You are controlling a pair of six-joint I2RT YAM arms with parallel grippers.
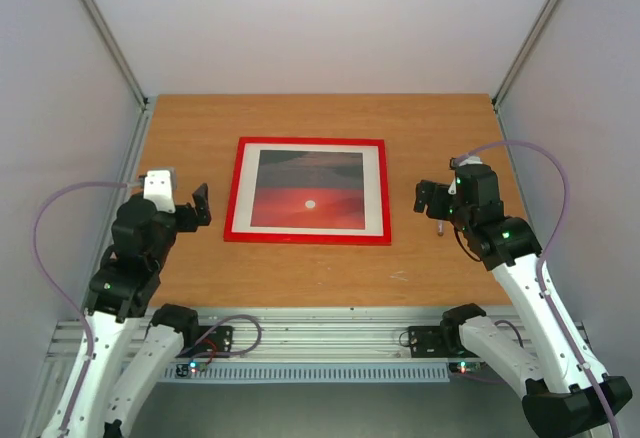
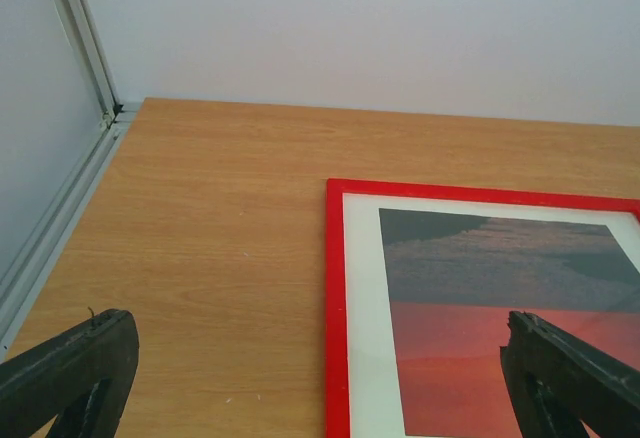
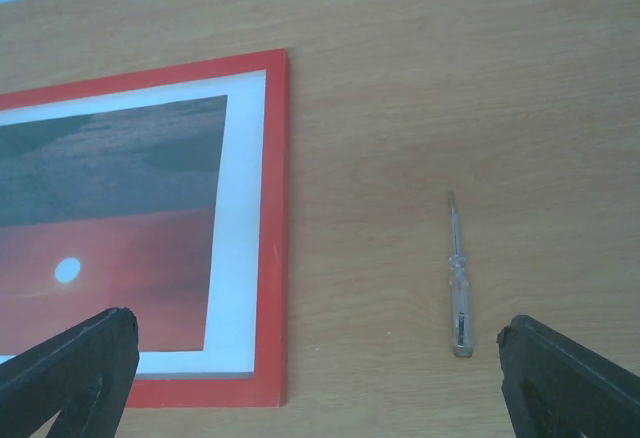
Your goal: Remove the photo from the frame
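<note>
A thin bright red rectangular picture frame (image 1: 306,241) lay face up at the centre of the wooden surface (image 1: 190,128). The red-orange sunset photo (image 1: 308,190) sat inside it, bordered by a white mat (image 1: 374,193). The left end effector (image 1: 182,190) and right end effector (image 1: 447,186) hovered released, one at each side. Turning the frame over would likely need an even grip on opposite edges.

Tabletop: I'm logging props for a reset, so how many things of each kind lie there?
Red frame: 1
Photo: 1
White mat: 1
Screwdriver: 1
Total: 4
</note>
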